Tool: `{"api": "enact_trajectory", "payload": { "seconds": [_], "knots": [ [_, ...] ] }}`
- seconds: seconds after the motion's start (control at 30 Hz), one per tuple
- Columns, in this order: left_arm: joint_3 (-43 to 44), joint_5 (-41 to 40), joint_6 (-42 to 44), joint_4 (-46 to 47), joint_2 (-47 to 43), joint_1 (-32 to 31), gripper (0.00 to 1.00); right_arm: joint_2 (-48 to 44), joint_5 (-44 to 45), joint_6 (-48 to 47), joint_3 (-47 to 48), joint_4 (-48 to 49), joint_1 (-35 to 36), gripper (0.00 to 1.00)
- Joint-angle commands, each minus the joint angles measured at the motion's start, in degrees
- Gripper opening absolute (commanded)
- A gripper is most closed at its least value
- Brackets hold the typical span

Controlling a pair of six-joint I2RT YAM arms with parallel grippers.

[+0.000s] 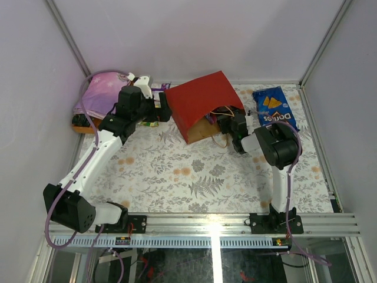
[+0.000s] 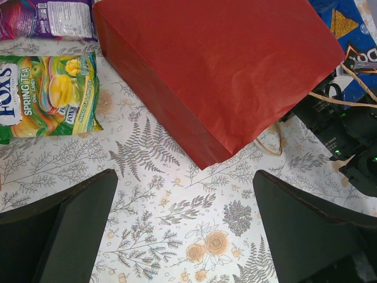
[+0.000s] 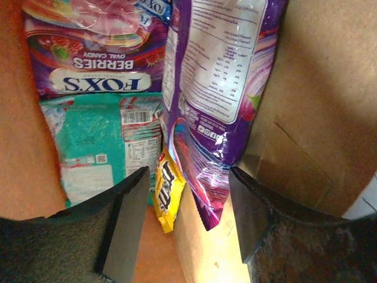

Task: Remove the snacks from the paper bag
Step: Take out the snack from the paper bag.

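Observation:
The red paper bag (image 1: 200, 103) lies on its side on the floral table, mouth toward the right arm; it also fills the top of the left wrist view (image 2: 224, 71). My right gripper (image 3: 187, 218) is open inside the bag's mouth, its jaws either side of the lower end of a purple packet (image 3: 218, 88) and a yellow M&M's packet (image 3: 166, 188). A purple Fox's Berries bag (image 3: 97, 53) and a teal pouch (image 3: 94, 144) lie deeper in. My left gripper (image 2: 182, 230) is open and empty over the table left of the bag. A Fox's Spring Tea bag (image 2: 50, 97) and a blue Doritos bag (image 1: 274, 108) lie outside.
A pink-purple folded cloth (image 1: 99, 94) lies at the back left corner. A purple-white packet (image 2: 47, 17) lies beyond the Spring Tea bag. The bag's cord handles (image 2: 347, 88) trail near the right arm. White walls enclose the table on three sides.

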Motion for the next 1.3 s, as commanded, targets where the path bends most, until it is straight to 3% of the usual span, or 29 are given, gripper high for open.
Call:
{"api": "enact_trajectory", "payload": {
  "seconds": [0.0,0.13,0.33,0.5,0.67,0.8,1.0,1.1,1.27],
  "knots": [
    [-0.1,-0.2,-0.1,2.1,-1.6,0.7,1.00,1.8,3.5,1.4,4.8,-6.7,1.1,0.62],
    [0.0,0.0,-0.1,2.0,-1.1,0.7,1.00,3.7,3.9,1.7,7.6,-9.5,1.7,0.59],
    [0.2,0.3,-0.2,1.9,-0.7,0.9,1.00,6.5,2.2,2.7,10.1,-8.5,2.1,0.39],
    [0.2,0.8,-0.1,1.8,-0.3,1.0,1.00,6.8,2.0,2.8,10.3,-7.6,2.2,0.29],
    [0.4,1.3,-0.1,1.7,0.0,1.3,1.00,6.4,1.5,2.3,9.8,-7.1,2.1,0.01],
    [0.4,1.0,0.1,1.6,-0.1,1.2,1.00,3.7,0.5,2.3,7.1,-6.6,2.3,0.00],
    [0.4,0.3,0.4,1.3,0.0,1.3,1.00,-9.8,-5.5,1.2,-5.5,-5.3,2.9,0.00],
    [0.5,0.2,0.5,1.2,0.2,1.3,1.00,-19.5,-9.9,-0.9,-13.1,-9.5,3.0,0.00],
    [0.5,0.3,0.6,1.1,1.1,1.4,1.00,-42.7,-12.3,-8.6,-25.4,-31.6,3.3,0.00]
  ]
}}
